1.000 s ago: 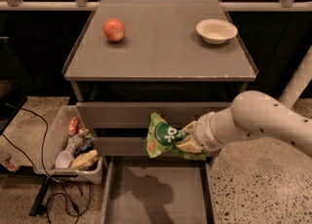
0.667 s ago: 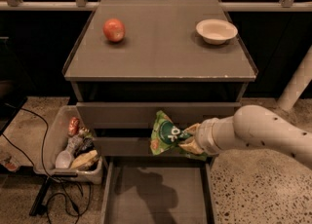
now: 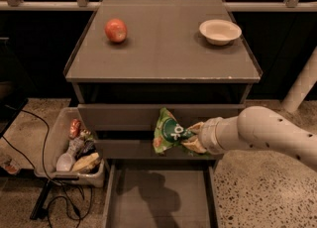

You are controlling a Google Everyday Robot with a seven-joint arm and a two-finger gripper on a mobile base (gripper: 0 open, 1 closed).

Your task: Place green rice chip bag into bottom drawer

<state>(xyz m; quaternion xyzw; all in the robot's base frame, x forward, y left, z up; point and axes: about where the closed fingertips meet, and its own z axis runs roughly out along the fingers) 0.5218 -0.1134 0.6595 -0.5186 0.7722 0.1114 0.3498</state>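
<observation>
The green rice chip bag [image 3: 168, 130] is crinkled bright green foil with a dark round logo. It hangs in the air in front of the middle drawer front, above the open bottom drawer [image 3: 161, 197]. My gripper [image 3: 192, 137] comes in from the right on a white arm and is shut on the bag's right end. The bottom drawer is pulled out, a wide grey tray with a bare floor that carries the bag's shadow.
On the cabinet top [image 3: 163, 48] lie a red-orange apple [image 3: 116, 29] at the left and a white bowl [image 3: 220, 31] at the right. A clear bin of bottles and snacks [image 3: 74, 147] stands left of the cabinet, with cables [image 3: 44, 192] on the floor.
The arm has drawn lower and to the right, and the bag has moved slightly right with it, still held over the open drawer.
</observation>
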